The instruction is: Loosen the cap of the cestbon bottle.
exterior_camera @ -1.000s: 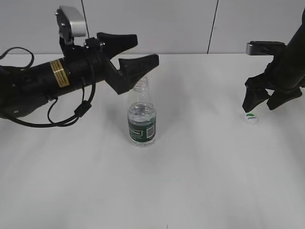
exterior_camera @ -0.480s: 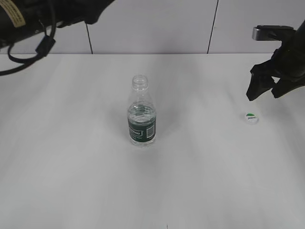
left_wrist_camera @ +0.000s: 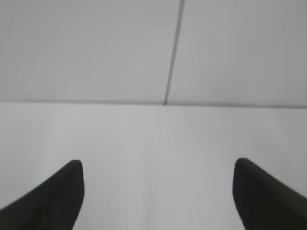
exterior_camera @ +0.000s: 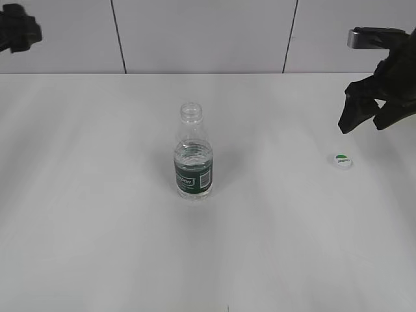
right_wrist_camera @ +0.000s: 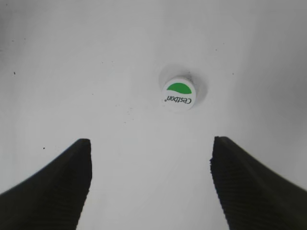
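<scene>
The cestbon bottle (exterior_camera: 193, 158) stands upright in the middle of the white table (exterior_camera: 97, 214), its threaded neck bare. The white cap (exterior_camera: 342, 160) with a green patch lies flat on the table at the right; it also shows in the right wrist view (right_wrist_camera: 179, 93). My right gripper (exterior_camera: 364, 123) is open and empty, hovering above and just behind the cap; its jaws (right_wrist_camera: 151, 158) spread wide in the right wrist view. My left gripper (left_wrist_camera: 157, 175) is open and empty, facing the wall; only a dark bit of it (exterior_camera: 19, 29) shows at the top left corner.
A pale panelled wall (exterior_camera: 208, 32) with dark seams runs behind the table's far edge.
My left arm has pulled away from the bottle up and to the left, almost out of view. My right gripper has risen a little off the cap.
</scene>
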You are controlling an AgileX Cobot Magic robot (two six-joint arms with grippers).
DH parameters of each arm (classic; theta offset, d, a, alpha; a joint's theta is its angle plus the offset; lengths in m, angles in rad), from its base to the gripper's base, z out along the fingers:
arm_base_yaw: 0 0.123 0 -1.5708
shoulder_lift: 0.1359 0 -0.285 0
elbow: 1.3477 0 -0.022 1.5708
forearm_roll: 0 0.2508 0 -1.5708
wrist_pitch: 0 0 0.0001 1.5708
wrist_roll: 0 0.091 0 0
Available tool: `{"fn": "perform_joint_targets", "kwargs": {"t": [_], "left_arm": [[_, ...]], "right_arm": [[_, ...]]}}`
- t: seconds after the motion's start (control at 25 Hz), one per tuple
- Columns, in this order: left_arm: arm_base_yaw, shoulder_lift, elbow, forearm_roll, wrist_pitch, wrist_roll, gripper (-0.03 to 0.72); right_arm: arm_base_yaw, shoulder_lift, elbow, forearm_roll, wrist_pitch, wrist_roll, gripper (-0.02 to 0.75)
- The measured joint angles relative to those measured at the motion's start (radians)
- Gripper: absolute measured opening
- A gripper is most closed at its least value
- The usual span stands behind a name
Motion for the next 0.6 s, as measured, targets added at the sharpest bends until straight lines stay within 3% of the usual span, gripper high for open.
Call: {"fn": "perform_joint_targets", "kwargs": {"t": [0.12,0.2,0.44,0.6], "left_arm": [[0.041,-0.001,-0.027,-0.004,0.176,0.011,0.575],[0.053,-0.001,-0.048,-0.054,0.276,0.088,0.575],[0.06,0.0,-0.133,-0.474,0.537,0.537,0.575],[0.06,0.004,-0.165,-0.544,0.653,0.615,0.575]], "right_arm": [[0.0,-0.002,0.0,0.02,0.0,0.0,0.586],[0.0,-0.002,0.0,0.03,0.001,0.002,0.586],[0.0,-0.011,0.0,0.037,0.02,0.0,0.586],[0.0,-0.03,0.0,0.036,0.03,0.011,0.586]]}}
